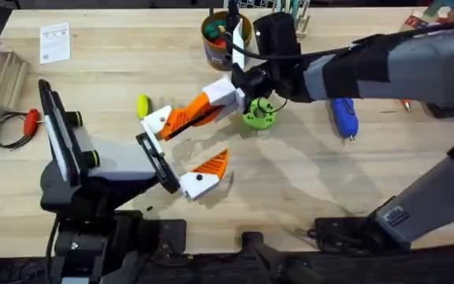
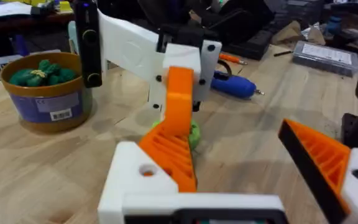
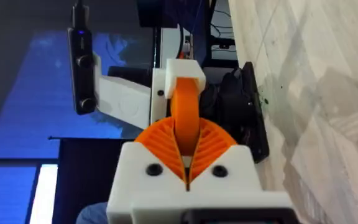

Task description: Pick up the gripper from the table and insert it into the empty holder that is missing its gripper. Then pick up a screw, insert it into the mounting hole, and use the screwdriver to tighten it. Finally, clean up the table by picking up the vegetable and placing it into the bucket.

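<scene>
Left wrist: bucket label bears an unreadable barcode.

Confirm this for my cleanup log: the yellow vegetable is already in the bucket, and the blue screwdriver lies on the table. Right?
Not quite. The overhead view shows the yellow vegetable lying on the table, apart from the bucket; the blue screwdriver does lie on the table.

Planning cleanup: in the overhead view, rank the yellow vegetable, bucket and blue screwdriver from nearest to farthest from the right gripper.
1. vegetable, just left of the right gripper.
2. bucket, toward the table's far edge.
3. screwdriver, well off to the right.
</scene>
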